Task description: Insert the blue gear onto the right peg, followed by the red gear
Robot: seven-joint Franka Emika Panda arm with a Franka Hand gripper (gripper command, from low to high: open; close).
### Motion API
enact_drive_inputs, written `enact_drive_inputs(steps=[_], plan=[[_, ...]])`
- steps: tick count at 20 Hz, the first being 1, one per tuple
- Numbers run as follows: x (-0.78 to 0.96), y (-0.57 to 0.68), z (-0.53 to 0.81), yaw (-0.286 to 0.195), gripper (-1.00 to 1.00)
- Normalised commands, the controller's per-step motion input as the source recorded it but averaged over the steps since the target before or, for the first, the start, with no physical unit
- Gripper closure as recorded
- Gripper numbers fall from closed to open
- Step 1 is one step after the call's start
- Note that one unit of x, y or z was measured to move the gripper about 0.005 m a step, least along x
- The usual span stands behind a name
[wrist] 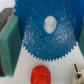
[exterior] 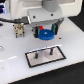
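Observation:
The blue gear (wrist: 45, 40) fills the space between my two fingers in the wrist view, its hub hole facing the camera. One teal finger pad (wrist: 8, 42) presses its toothed edge, and the other finger shows at the opposite side. In the exterior view my gripper (exterior: 46, 33) is shut on the blue gear (exterior: 46, 35), behind the grey plate (exterior: 35, 59). The red gear (wrist: 41, 75) stands apart just beyond the blue one, and shows as a sliver in the exterior view (exterior: 44, 26). The right peg (exterior: 50, 49) and its twin (exterior: 39, 52) stand upright on the plate.
A small metallic-brown piece (exterior: 19, 30) sits at the exterior view's left of the gripper. A small metallic object (wrist: 75, 75) lies near the red gear in the wrist view. The white table (exterior: 70, 65) reaches its front edge below the plate.

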Motion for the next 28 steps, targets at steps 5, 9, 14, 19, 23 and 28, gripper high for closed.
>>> enact_drive_inputs(steps=[5, 9, 14, 19, 23, 28], plan=[[0.62, 0.00, 0.35, 0.000, 1.00], [0.62, -0.03, 0.17, 0.000, 1.00], [0.53, -0.02, 0.04, 0.000, 1.00], [0.38, -0.04, -0.02, 0.000, 1.00], [0.32, -0.07, -0.10, 0.000, 1.00], [0.30, -0.05, -0.04, 0.000, 1.00]])
